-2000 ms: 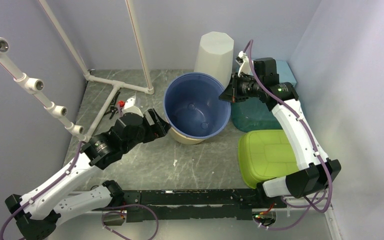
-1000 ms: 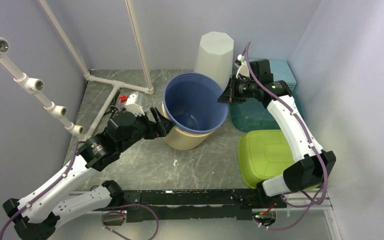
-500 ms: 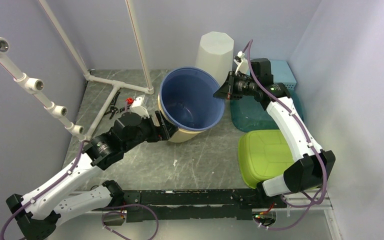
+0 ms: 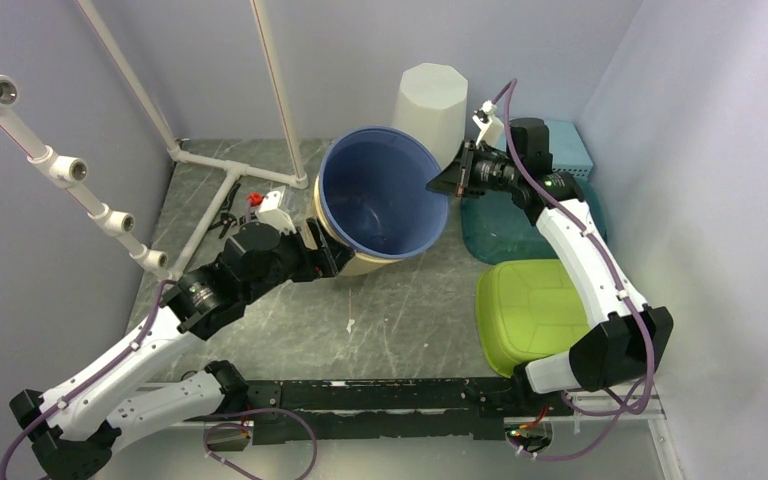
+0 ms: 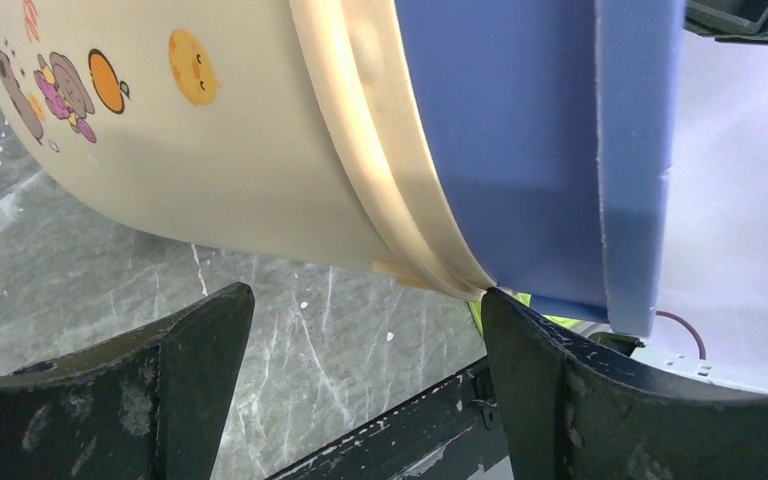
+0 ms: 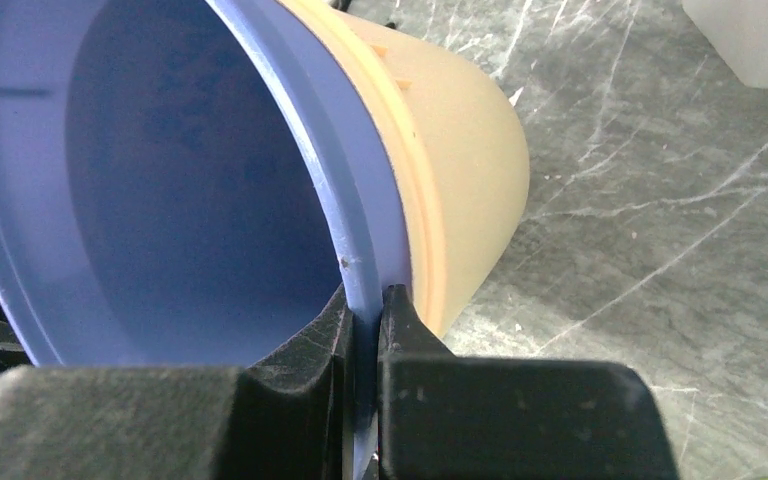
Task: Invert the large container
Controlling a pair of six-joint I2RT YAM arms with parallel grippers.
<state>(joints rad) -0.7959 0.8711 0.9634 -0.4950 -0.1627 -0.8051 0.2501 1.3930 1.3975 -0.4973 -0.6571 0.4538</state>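
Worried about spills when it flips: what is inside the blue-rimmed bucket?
Only the bare blue wall and floor of the bucket show; nothing loose is seen there. The inner wall just under its near rim is covered from view.

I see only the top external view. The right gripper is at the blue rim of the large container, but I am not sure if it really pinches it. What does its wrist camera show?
Observer: Yes. In the right wrist view the right gripper is shut on the blue rim of the large container, one jaw inside and one outside.
Operator: And the left one, does it hold the wall?
Observer: No. The left gripper is open. The tilted container lies above its spread jaws, not clamped.
Operator: Is there anything on the cream side that I cannot see?
Observer: Yes, cartoon stickers, among them an orange and a yellow face.
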